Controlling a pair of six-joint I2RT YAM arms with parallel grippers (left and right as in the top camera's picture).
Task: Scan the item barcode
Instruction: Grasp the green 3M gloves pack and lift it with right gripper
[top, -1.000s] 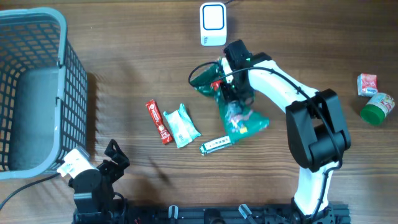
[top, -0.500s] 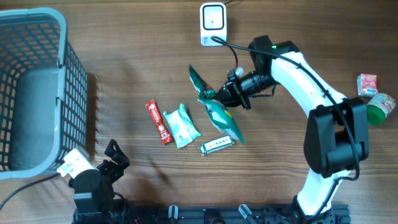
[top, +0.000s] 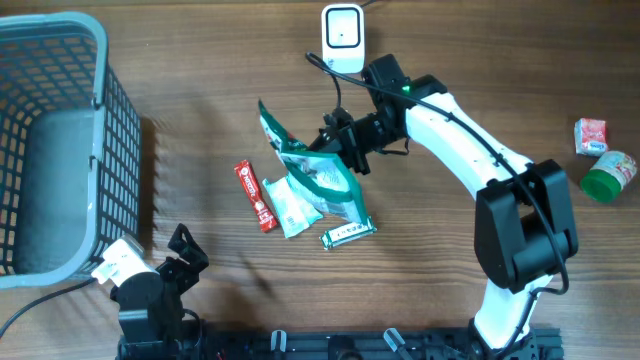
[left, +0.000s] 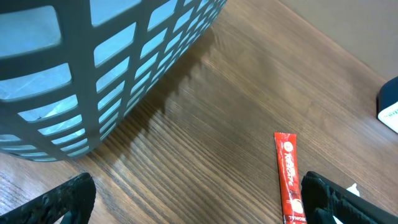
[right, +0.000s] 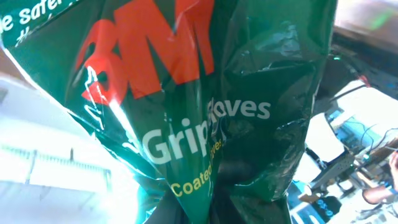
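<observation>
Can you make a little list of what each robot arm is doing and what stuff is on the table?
Right gripper: shut on green glove packet
Left gripper: open, empty, beside basket
Scanner: white, at table's far edge, just beyond the right gripper
Lying on table: red stick packet, pale green pouch, small bar

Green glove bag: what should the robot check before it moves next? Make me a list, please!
1. Grip: right gripper is shut on the green glove bag: ok.
2. Barcode showing: cannot tell; the wrist view shows only the printed front.
3. Bag at the scanner: not ok; it is off to one side, over the white packet.
4. Left gripper out of the way: ok; it is open and parked near the basket.
</observation>
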